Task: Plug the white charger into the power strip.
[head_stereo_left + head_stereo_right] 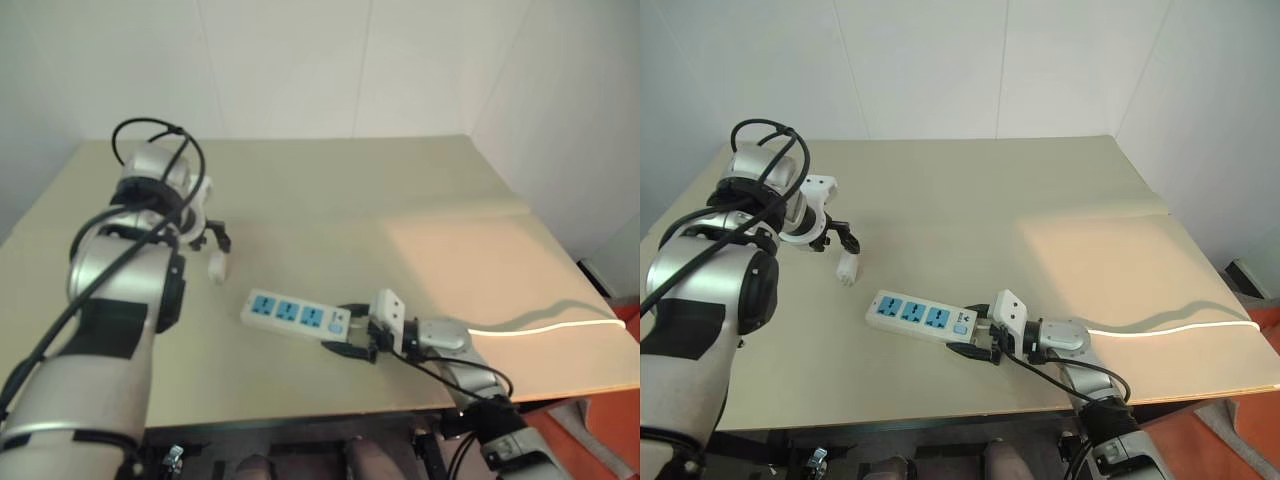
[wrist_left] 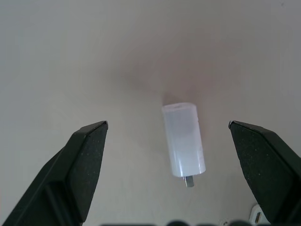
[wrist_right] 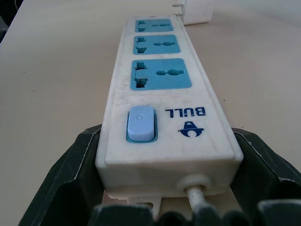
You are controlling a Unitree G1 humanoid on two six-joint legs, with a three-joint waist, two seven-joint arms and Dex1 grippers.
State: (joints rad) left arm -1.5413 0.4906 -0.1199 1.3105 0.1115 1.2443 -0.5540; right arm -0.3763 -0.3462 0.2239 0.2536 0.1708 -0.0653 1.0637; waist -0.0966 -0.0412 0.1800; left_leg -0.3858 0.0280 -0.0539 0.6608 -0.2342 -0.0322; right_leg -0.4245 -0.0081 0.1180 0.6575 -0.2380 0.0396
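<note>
One charger, one strip, both on the table.

We saw the single white charger [image 2: 183, 139] lying flat on the beige table [image 1: 400, 190], its prongs showing, between the widely parted fingers of our left gripper [image 2: 167, 165], untouched. Near it lay the one power strip [image 1: 922, 316] with three blue sockets and one switch; our right gripper [image 3: 167, 188] clasped its switch end, where the pale cord [image 1: 545, 322] leaves.

Left arm is reaching forward over the table's left side, wrist bending down, left pincer [image 1: 840, 240] hanging with black fingers [image 2: 84, 160] spread wide, gripping nothing. Right arm is lying low near the front edge, forearm level, right pincer [image 1: 348, 328] pointing leftward, fingers [image 3: 80, 169] clamping the power strip [image 1: 297, 315] at its switch end.
</note>
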